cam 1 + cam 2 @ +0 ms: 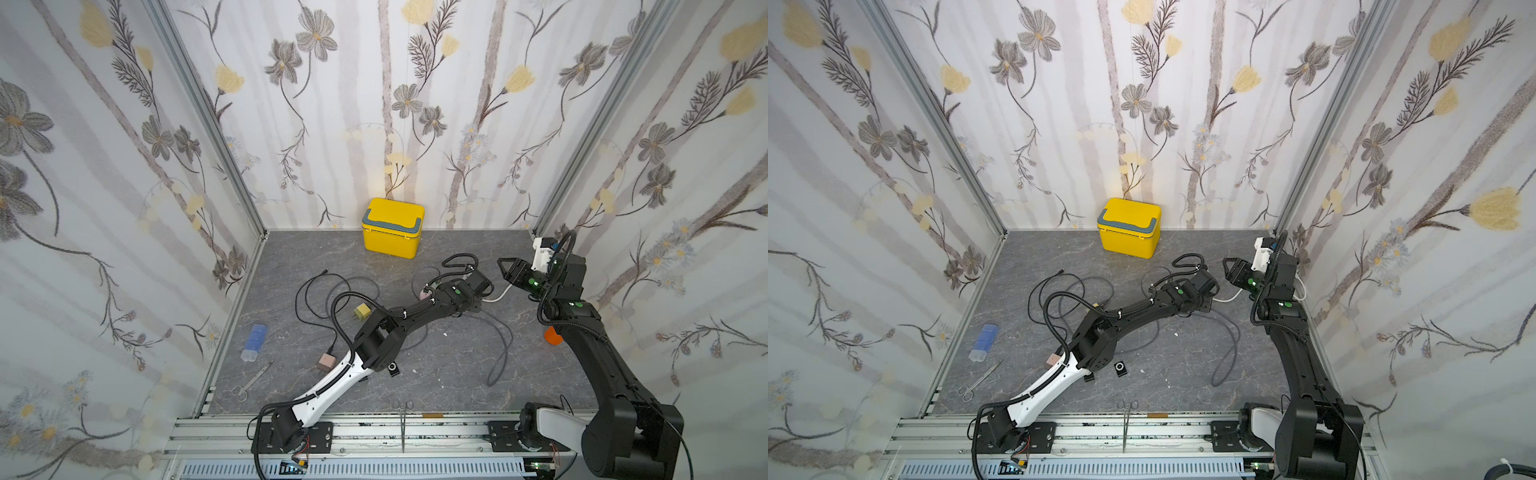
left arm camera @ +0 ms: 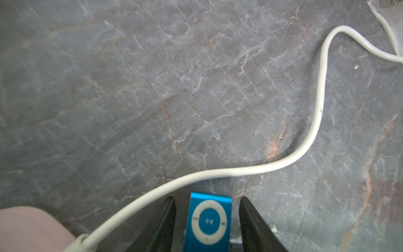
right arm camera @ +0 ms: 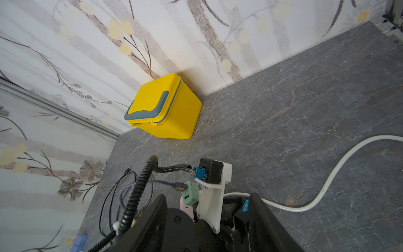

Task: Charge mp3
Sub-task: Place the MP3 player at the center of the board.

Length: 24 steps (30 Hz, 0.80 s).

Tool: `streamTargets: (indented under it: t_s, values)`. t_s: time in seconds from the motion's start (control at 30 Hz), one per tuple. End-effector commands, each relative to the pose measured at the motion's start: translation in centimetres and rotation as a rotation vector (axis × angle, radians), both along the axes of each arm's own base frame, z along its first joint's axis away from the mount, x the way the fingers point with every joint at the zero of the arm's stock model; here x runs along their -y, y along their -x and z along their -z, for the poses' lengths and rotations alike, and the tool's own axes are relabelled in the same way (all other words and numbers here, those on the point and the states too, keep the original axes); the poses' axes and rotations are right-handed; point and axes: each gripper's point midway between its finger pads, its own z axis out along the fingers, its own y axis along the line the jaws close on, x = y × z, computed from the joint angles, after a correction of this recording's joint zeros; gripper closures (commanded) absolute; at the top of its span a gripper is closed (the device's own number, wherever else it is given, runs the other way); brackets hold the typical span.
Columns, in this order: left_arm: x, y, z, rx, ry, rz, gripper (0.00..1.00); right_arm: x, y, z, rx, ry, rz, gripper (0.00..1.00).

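Top views, yellow box: We see a yellow box (image 1: 392,227) at the far wall with its lid down.
Top views, left arm: The left arm (image 1: 415,309) reaches to the far right part of the grey bench (image 1: 436,374). Its wrist hides the mp3 here.
Top views, right end effector: The right end effector (image 1: 1232,268) is up in the air just right of the left wrist.
Top views, white cable: A white cable (image 1: 496,296) shows between the two arms.
Top views, other things: Scissors (image 1: 251,380) lie near left, and a small black player (image 1: 1120,368) lies near the middle.
Left wrist, mp3: The blue mp3 (image 2: 208,222) lies flat on the bench, buttons up.
Left wrist, left end effector: The left end effector (image 2: 207,197) is spread. Its fingers (image 2: 165,224) stand on each side of the mp3 with a gap on both sides, so they pinch nothing.
Left wrist, white cable: It runs just past the end of the mp3, and we cannot tell if they touch. One end goes to a pink block (image 2: 28,229).
Right wrist, right end effector: It is spread wide and holds nothing.
Right wrist, mp3: A bit of blue mp3 (image 3: 245,206) peeks out under the left wrist.
Right wrist, green plug: A green plug (image 3: 190,193) has a grey cable (image 3: 157,182) in it.
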Motion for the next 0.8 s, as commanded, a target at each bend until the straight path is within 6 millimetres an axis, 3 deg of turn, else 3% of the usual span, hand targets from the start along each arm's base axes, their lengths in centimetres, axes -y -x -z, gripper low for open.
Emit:
streamTargets:
  t_s: [0.0,0.23,0.4,0.5,0.6,0.77]
  values:
    - [-1.0,0.3,-1.2,-0.008,-0.038,0.007,0.44,-0.8,0.0,-1.3,0.044,-0.014,-0.054,0.40]
    - [-1.0,1.8,-10.5,0.060,0.095,0.094,0.36,-1.1,0.7,-2.1,0.062,-0.026,-0.063,0.40]
    - [-3.6,3.4,-15.9,0.100,0.172,0.101,0.35,-1.3,1.1,-2.4,0.066,-0.031,-0.064,0.40]
    - [-6.6,4.2,-17.6,0.118,0.176,0.066,0.35,-1.9,1.2,-2.6,0.065,-0.034,-0.079,0.41]
    - [-11.2,4.4,-18.3,0.127,0.154,-0.018,0.35,-2.9,1.2,-2.5,0.056,-0.022,-0.092,0.41]
    - [-22.6,4.6,-16.2,0.119,0.026,-0.226,0.35,-5.0,1.6,-2.3,0.044,0.021,-0.120,0.42]
